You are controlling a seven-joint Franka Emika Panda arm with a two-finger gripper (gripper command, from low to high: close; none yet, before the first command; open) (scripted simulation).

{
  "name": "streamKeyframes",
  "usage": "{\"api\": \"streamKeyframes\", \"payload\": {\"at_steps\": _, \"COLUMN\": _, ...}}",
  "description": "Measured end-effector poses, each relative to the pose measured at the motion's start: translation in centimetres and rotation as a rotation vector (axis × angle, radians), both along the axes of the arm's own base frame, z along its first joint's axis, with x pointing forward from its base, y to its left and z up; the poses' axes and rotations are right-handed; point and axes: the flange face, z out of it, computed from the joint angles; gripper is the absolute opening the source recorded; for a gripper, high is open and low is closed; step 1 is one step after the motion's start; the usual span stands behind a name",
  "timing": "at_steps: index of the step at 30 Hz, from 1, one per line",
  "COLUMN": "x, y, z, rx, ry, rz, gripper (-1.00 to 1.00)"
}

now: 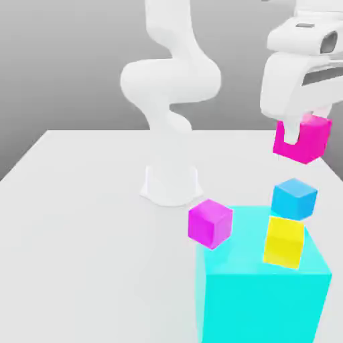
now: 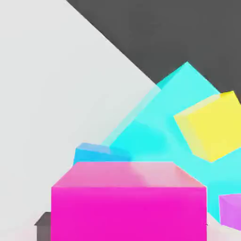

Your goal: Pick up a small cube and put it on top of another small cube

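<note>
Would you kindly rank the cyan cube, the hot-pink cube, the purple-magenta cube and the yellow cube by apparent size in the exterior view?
1. Cyan cube, by far the largest.
2. Hot-pink cube, held in the fingers, slightly bigger-looking.
3. Purple-magenta cube and yellow cube: alike; differing nearness to the camera makes ranking them unsure.

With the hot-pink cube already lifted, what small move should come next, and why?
Probably carry it toward a small cube below and begin lowering. The end effector is shut on the hot-pink cube, held in the air, above the blue cube in the exterior view; whether it lines up in depth is unclear, so any descent should be slow.
</note>
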Motion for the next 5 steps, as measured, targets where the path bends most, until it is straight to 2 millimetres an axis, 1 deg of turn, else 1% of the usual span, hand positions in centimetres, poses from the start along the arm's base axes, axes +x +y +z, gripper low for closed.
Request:
{"api": "streamKeyframes", "payload": {"at_steps": 1, "x": -0.1, "y": 0.0, "z": -1.5, "rx": 0.002, "ry": 0.001, "rz": -0.002, "gripper": -1.0}}
{"api": "streamKeyframes", "payload": {"at_steps": 2, "x": -0.2, "y": 0.0, "z": -2.7, "rx": 0.004, "ry": 0.001, "rz": -0.003, "gripper": 1.0}}
{"api": "streamKeyframes", "payload": {"at_steps": 5, "x": -0.2, "y": 0.0, "z": -2.7, "rx": 0.004, "ry": 0.001, "rz": -0.003, "gripper": 1.0}}
